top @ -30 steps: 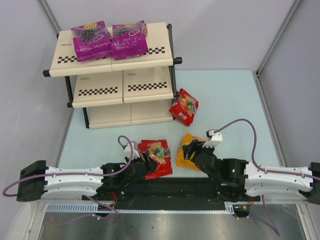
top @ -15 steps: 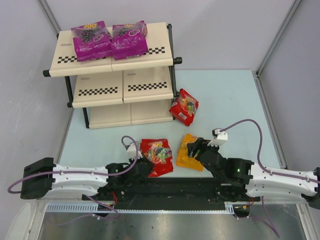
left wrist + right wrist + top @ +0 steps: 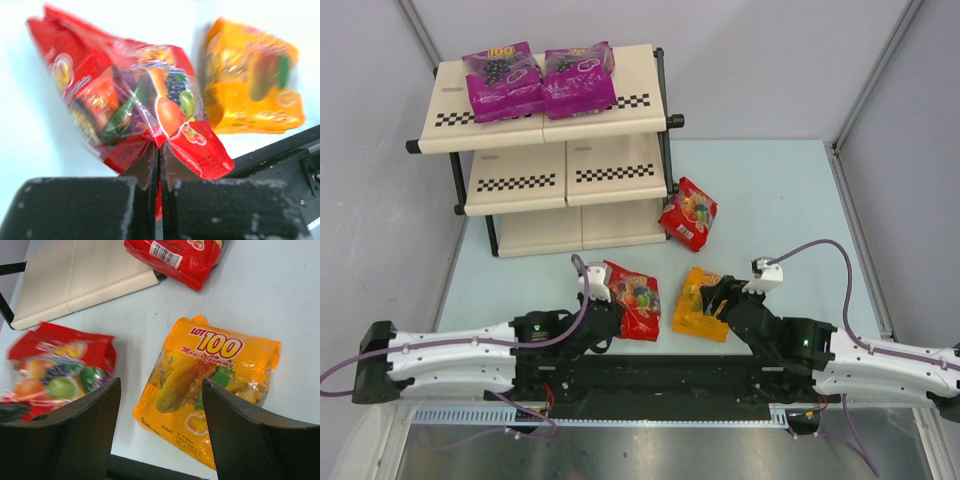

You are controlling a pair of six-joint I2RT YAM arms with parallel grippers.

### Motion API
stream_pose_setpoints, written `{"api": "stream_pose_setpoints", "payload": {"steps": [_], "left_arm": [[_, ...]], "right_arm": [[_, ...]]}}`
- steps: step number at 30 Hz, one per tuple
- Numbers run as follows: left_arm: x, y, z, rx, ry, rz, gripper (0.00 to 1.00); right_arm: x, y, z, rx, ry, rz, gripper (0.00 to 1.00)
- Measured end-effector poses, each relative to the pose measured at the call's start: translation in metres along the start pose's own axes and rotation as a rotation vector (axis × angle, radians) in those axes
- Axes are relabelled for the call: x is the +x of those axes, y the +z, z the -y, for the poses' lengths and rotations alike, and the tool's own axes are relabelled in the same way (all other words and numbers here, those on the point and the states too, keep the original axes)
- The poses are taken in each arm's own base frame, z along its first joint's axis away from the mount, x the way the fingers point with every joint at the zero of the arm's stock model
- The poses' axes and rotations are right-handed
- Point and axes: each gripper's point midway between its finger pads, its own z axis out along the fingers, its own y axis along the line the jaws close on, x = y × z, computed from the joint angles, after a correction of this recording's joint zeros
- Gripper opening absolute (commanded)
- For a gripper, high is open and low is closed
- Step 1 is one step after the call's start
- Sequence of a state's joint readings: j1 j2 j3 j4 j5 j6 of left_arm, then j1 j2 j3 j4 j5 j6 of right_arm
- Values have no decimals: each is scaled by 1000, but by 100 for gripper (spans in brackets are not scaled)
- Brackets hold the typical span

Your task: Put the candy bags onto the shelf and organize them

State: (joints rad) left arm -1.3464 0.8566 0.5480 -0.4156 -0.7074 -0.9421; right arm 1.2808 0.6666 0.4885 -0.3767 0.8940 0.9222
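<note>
The left tool (image 3: 159,156) pinches the red candy bag (image 3: 125,100) by its thin edge, so lift slowly; the right tool (image 3: 161,386) gapes wide.

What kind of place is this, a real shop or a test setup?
Probably a robotics lab mock-up, not a shop: plain grey partition walls box in a table, two robot arms are bolted at its near edge, and one display shelf holds candy bags.
</note>
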Motion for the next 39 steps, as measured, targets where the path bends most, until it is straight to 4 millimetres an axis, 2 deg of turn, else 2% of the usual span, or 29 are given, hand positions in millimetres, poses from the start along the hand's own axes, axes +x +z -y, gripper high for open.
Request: {"api": "stream_pose_setpoints", "payload": {"steps": [10, 17, 20, 24, 30, 39], "left_arm": [[-109, -49, 12, 126, 149, 286, 0], [-172, -65, 18, 122, 257, 428, 0], [-197, -62, 5, 90, 265, 468, 0], [-227, -48, -24, 3, 263, 491, 0], [-249, -20, -54, -44, 249, 466, 0], [-277, -4, -81, -13, 208, 493, 0]], "right_arm": [[4, 1, 5, 7, -26, -4, 71], [8, 3, 9, 14, -48, -9, 71], [8, 3, 10, 13, -51, -10, 71], [8, 4, 10, 12, -52, -11, 71], [10, 6, 15, 20, -57, -12, 71], [6, 10, 22, 24, -50, -10, 71]]}}
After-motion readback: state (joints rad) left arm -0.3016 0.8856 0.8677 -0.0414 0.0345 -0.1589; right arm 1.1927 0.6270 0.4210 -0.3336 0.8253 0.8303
